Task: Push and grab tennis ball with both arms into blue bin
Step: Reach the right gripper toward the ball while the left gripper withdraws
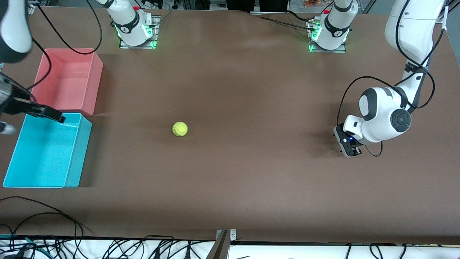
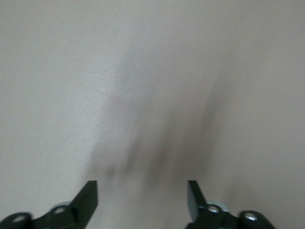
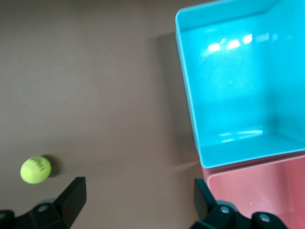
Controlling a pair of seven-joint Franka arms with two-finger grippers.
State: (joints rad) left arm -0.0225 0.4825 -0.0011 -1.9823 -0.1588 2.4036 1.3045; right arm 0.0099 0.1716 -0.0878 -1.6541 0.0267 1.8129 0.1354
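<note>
The tennis ball (image 1: 180,128) lies on the brown table near the middle, and shows in the right wrist view (image 3: 35,170). The blue bin (image 1: 46,151) stands empty at the right arm's end, nearer the front camera than the pink bin; it also shows in the right wrist view (image 3: 228,95). My right gripper (image 1: 57,117) hangs over the blue bin's rim next to the pink bin, open and empty (image 3: 138,193). My left gripper (image 1: 350,149) is low over bare table at the left arm's end, well apart from the ball, open and empty (image 2: 142,195).
An empty pink bin (image 1: 68,81) stands against the blue bin, farther from the front camera, and shows in the right wrist view (image 3: 252,191). Cables lie along the table's front edge (image 1: 107,244). Both arm bases stand at the back (image 1: 134,27).
</note>
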